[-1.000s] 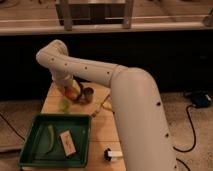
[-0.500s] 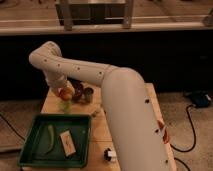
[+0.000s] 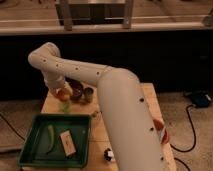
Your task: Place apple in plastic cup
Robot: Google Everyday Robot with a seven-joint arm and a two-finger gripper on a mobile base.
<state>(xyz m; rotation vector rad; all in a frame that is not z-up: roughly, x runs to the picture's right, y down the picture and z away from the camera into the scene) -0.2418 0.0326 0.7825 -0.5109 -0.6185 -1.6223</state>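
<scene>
My gripper (image 3: pixel 62 91) is at the far left of the wooden table (image 3: pixel 150 100), at the end of the white arm that reaches across from the front right. It is shut on the apple (image 3: pixel 63 94), a small orange-red fruit. The apple hangs just above the plastic cup (image 3: pixel 64 106), a small pale green translucent cup standing near the table's left edge. The cup's upper rim is partly hidden by the apple and the gripper.
A dark bowl (image 3: pixel 76 90) and a small dark grey cup (image 3: pixel 88 95) stand right of the gripper. A green tray (image 3: pixel 35 152) at the front left holds a green pod (image 3: pixel 50 138) and a small packet (image 3: pixel 67 142). The white arm (image 3: pixel 125 120) covers the table's middle.
The arm has swung to the left. The gripper has carried the apple a short way left, over the pale green cup.
</scene>
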